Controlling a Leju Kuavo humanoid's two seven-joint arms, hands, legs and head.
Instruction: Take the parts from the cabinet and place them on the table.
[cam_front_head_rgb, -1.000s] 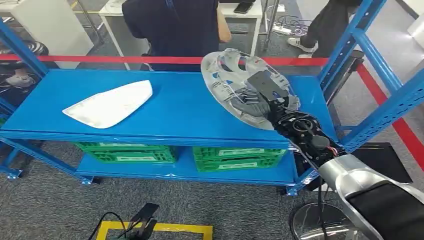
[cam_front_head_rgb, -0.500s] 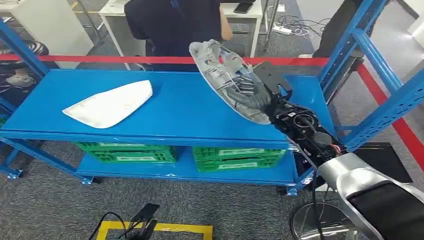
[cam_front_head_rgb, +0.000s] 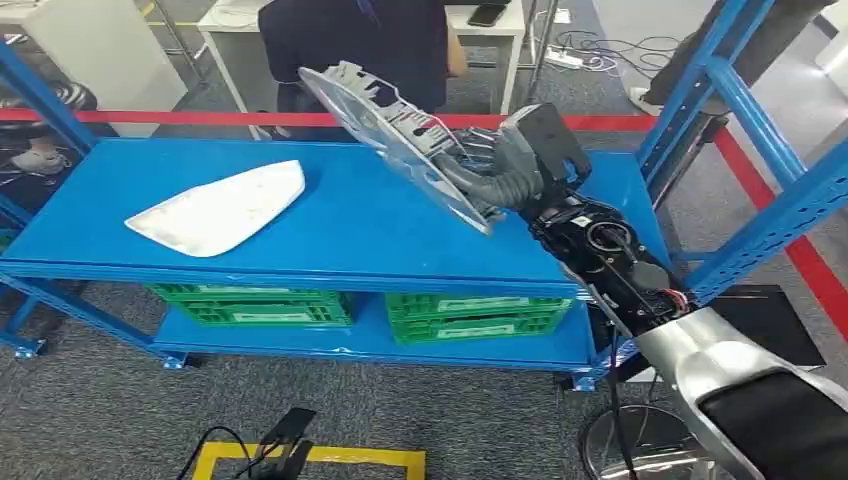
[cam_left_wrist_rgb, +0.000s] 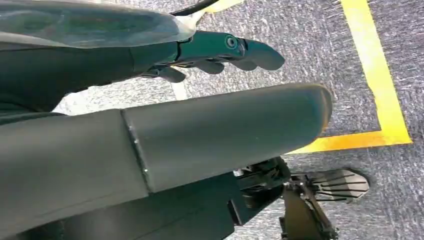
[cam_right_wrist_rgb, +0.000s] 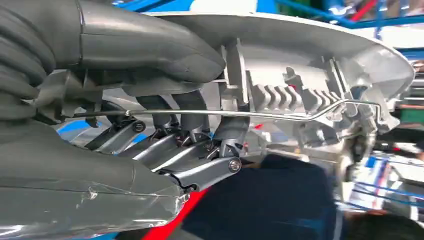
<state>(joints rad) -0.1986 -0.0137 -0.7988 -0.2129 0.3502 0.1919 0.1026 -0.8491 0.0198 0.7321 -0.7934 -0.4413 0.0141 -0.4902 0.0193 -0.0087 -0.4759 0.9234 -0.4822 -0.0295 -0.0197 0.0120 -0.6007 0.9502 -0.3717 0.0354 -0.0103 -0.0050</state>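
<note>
Lifted since 1 s ago: round grey plastic hubcap-like part w/ ribbed back and wire ring (cam_front_head_rgb: 400, 135) was held tilted low over the blue metal shelf top (cam_front_head_rgb: 340, 225), now raised higher and swung toward the robot's left, steeply tilted, upper edge up by the red tape line (cam_front_head_rgb: 150, 117). Right hand (cam_front_head_rgb: 510, 165) has come up and left w/ it; head cam itself hasn't shifted.

Part now in the air over the right-centre of the shelf top, ribbed side facing the hand. Right hand grips it by the ribbed back: in right wrist view the thick grey thumb (cam_right_wrist_rgb: 150, 47) lies inside the rim, darker fingers (cam_right_wrist_rgb: 200, 170) curled in under the ribs and wire, so holding tight on the part.

White flat plastic panel (cam_front_head_rgb: 222, 208) lies on the left of the shelf top, well apart from the part, same spot as before. Green plastic crates (cam_front_head_rgb: 365, 307) sit on the lower shelf. Person in dark clothes (cam_front_head_rgb: 365, 45) stands behind the rack.

Left hand (cam_left_wrist_rgb: 220, 52) hangs over grey carpet near yellow floor tape (cam_left_wrist_rgb: 380, 85), fingers loosely apart, holding nothing.
</note>
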